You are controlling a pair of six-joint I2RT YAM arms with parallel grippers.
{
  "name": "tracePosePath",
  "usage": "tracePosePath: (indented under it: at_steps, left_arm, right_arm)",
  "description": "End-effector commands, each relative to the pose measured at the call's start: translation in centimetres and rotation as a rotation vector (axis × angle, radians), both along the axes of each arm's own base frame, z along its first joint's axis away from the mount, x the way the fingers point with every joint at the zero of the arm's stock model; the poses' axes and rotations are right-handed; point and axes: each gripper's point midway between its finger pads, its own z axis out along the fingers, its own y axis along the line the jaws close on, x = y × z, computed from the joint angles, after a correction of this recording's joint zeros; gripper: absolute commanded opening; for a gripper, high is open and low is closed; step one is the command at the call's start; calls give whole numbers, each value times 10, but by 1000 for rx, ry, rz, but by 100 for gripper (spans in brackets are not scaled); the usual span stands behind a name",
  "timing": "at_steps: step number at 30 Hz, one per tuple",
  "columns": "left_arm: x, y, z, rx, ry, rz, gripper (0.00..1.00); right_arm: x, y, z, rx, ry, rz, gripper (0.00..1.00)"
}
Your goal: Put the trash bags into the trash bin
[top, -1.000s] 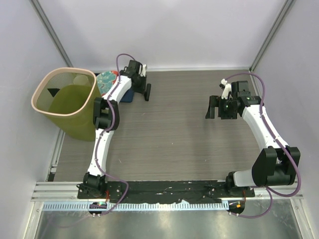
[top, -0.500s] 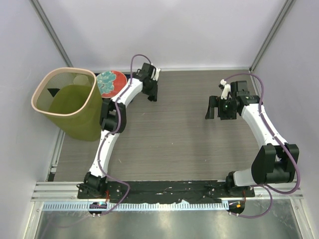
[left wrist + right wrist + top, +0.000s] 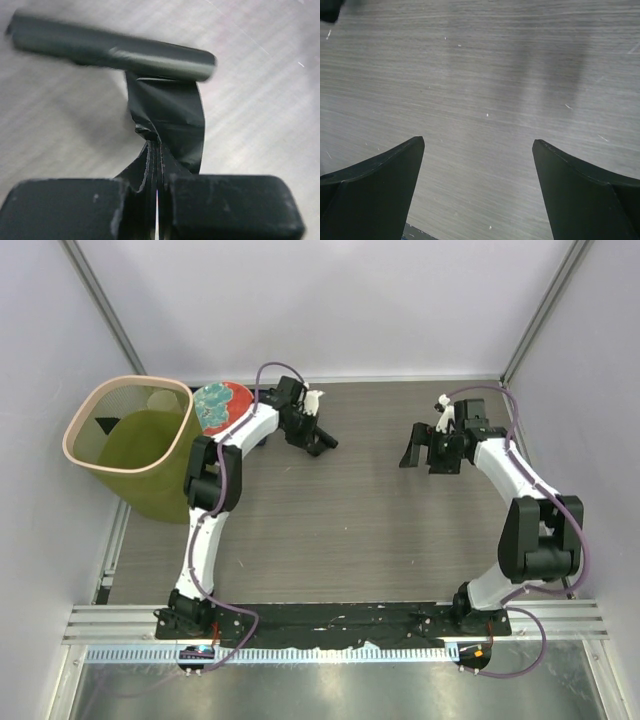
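- Currently, left gripper (image 3: 157, 184): jaws pressed together on a pleated fold of the trash bags (image 3: 167, 117). No gap shows between them beyond the thickness of the film.
- Trash bags: a tight dark roll lies across the far part of the left wrist view. One glossy black, wrinkled sheet runs from it down into the closed jaws.
- Whether the roll rests on the worktop (image 3: 350, 530) or hangs just above it cannot be told.
- In the overhead view the left gripper (image 3: 325, 443) sits at the far middle of the worktop. The black film there cannot be told apart from the dark gripper.
- Trash bin (image 3: 160, 488): upright at the far left, on the left end of the worktop, mouth up. It is well apart from the held bags.
- Plate (image 3: 222, 403): red and teal, at the far left of the worktop, between the bin and the left gripper.
- Right gripper (image 3: 477, 142): jaws spread wide, nothing between them, only bare wood-grain worktop below.
- From above, the right gripper (image 3: 420, 450) is on the far right half, well apart from the left gripper.
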Motion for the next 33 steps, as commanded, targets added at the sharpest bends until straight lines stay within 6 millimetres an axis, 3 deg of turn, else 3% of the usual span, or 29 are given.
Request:
tracePosePath:
  at_steps: [1, 9, 11, 12, 14, 16, 19, 28, 33]
  left_arm:
    - [-29, -33, 74, -174, -72, -128, 0]
    - [-96, -6, 70, -112, 2, -319, 0]
    - [-116, 4, 61, -97, 28, -341, 0]
    - [-121, 7, 74, -103, -10, -360, 0]
    - [-133, 12, 74, -103, -33, -377, 0]
    - [-137, 14, 94, -115, -84, -380, 0]
    - [-141, 11, 121, -154, -127, -388, 0]
    - [-153, 15, 198, -179, -274, -461, 0]
    - [-160, 15, 252, -219, -382, -462, 0]
  right_arm:
    - [43, 20, 18, 103, -109, -12, 97]
    - [80, 63, 9, 97, -139, 113, 98]
    - [84, 74, 1, 87, -133, 149, 97]
    - [83, 87, 3, 90, -139, 186, 97]
    - [80, 99, -1, 97, -133, 218, 97]
    - [72, 118, -11, 101, -112, 263, 97]
    - [61, 128, -26, 107, -70, 283, 97]
    - [48, 130, -40, 98, -44, 276, 97]
    - [41, 132, -43, 96, -27, 272, 97]
